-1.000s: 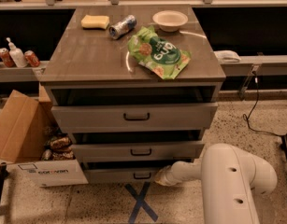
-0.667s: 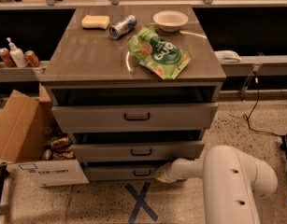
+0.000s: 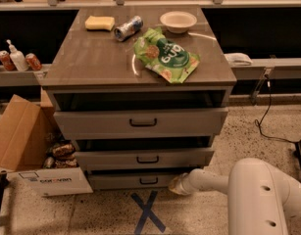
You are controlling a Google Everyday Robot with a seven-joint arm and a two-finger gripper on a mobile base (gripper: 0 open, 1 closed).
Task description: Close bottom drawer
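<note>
The bottom drawer [image 3: 120, 181] is the lowest of three plain grey drawers, with a small dark pull handle [image 3: 148, 180]. Its front stands a little out from the cabinet, with a dark gap above it. My gripper [image 3: 175, 185] reaches in from the white arm [image 3: 260, 199] at the lower right and sits against the right end of that drawer's front, just right of the handle. The two drawers above also stand slightly out.
On the cabinet top [image 3: 91, 58] lie a green snack bag [image 3: 165, 55], a can [image 3: 128, 27], a yellow sponge [image 3: 99, 23] and a white bowl [image 3: 178, 21]. An open cardboard box [image 3: 22, 141] stands at the left. A blue X [image 3: 147, 212] marks the floor.
The bottom drawer's front has moved slightly back toward the cabinet, and the gripper has shifted slightly to the right.
</note>
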